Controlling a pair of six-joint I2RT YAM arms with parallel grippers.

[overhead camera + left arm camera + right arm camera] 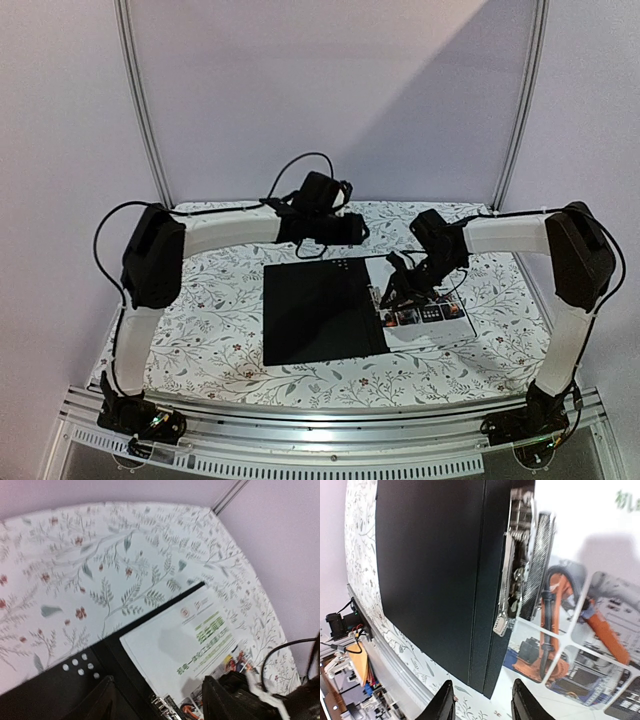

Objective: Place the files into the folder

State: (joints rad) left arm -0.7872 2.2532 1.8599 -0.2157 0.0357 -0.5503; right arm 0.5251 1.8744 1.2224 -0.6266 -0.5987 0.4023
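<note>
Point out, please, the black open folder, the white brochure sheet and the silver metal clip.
black open folder (pixel 320 312), top external view, left flap.
white brochure sheet (pixel 167 642), left wrist view, blank middle.
silver metal clip (pixel 507 580), right wrist view, long bar.

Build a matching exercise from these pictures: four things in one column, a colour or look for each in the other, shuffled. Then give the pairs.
Things
1. folder
2. brochure
3. tablecloth
4. metal clip

Descriptions
A. silver and shiny
B. white, with green lettering and colour photos
C. lying open, black inside
D. printed with leaves and small flowers

Pairs: 1-C, 2-B, 3-D, 4-A
</note>
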